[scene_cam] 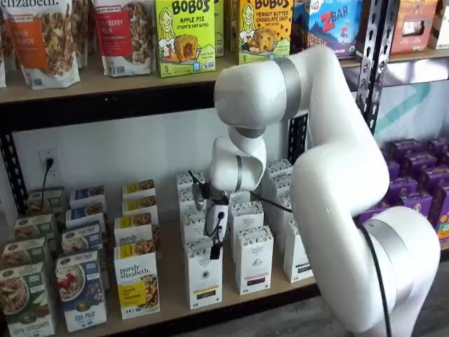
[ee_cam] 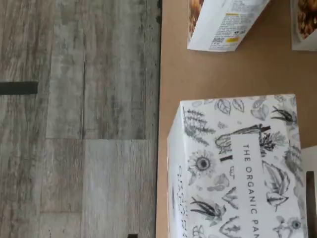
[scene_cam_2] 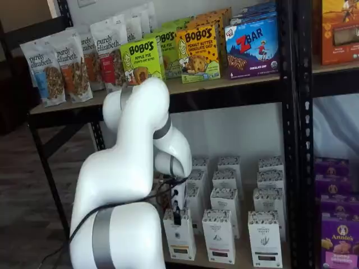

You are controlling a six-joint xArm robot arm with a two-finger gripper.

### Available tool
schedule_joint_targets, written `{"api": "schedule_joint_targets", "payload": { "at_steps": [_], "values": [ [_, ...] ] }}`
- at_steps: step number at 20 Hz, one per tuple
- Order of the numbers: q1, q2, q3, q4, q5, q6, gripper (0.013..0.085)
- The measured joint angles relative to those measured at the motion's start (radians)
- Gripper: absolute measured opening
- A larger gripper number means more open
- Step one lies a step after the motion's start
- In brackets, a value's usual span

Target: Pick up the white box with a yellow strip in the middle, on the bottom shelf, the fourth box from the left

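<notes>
The white box with a yellow strip (scene_cam: 203,279) stands upright at the front of the bottom shelf, also seen in a shelf view (scene_cam_2: 180,236). My gripper (scene_cam: 215,246) hangs just above its top, with black fingers and a cable showing in both shelf views (scene_cam_2: 177,213). The fingers are wide open, and nothing is in them. In the wrist view a white box top (ee_cam: 237,168) printed with plant drawings and "THE ORGANIC PAN" sits close below the camera on the brown shelf board (ee_cam: 213,74).
More white boxes (scene_cam: 254,258) stand beside and behind the target in rows. A yellow-and-white Purely Elizabeth box (scene_cam: 137,281) is its left neighbour, and it also shows in the wrist view (ee_cam: 223,25). Grey wood floor (ee_cam: 79,124) lies past the shelf edge. A black upright (scene_cam_2: 289,140) stands at the right.
</notes>
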Motion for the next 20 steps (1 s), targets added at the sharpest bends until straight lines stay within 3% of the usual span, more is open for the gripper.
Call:
{"api": "schedule_joint_targets", "payload": {
  "at_steps": [5, 12, 20],
  "values": [
    [0.006, 0.028, -0.029, -0.02, 0.005, 0.024, 0.085],
    [0.014, 0.066, -0.064, -0.086, 0.013, 0.09, 0.085],
    [0.018, 0.094, -0.088, -0.097, 0.01, 0.103, 0.085]
  ]
}}
